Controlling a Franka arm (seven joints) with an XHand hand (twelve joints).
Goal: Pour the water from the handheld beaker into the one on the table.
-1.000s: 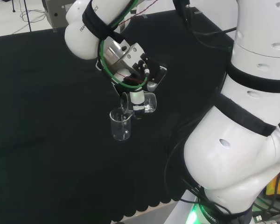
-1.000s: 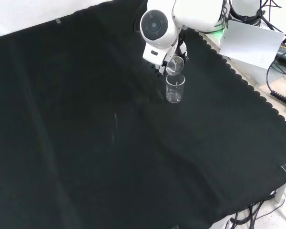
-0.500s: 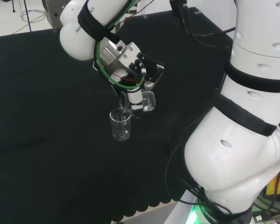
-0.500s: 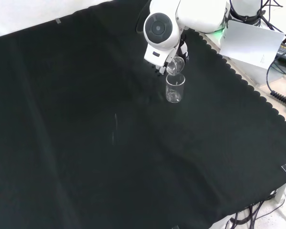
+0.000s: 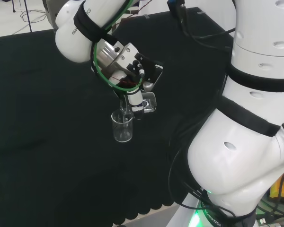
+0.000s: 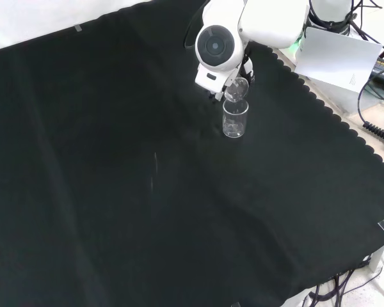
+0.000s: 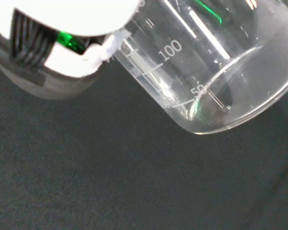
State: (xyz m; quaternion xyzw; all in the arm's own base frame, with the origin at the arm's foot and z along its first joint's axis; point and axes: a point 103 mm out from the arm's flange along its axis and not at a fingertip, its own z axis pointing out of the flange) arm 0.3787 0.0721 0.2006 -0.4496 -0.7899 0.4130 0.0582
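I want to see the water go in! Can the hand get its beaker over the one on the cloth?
Probably yes. The hand holds its tilted beaker with the lip right above the standing beaker, and nothing sits between them on the black cloth.

a black cloth [image 6: 147, 192] is spread over the bench, its scalloped edge [image 6: 345, 131] seen at the right of the front view. beyond that edge a white sheet [image 6: 336, 61] is propped, with black cables [image 6: 377, 128] laid beside it. in the head view a pale floor [image 5: 19, 16] with cables is seen past the cloth's far side
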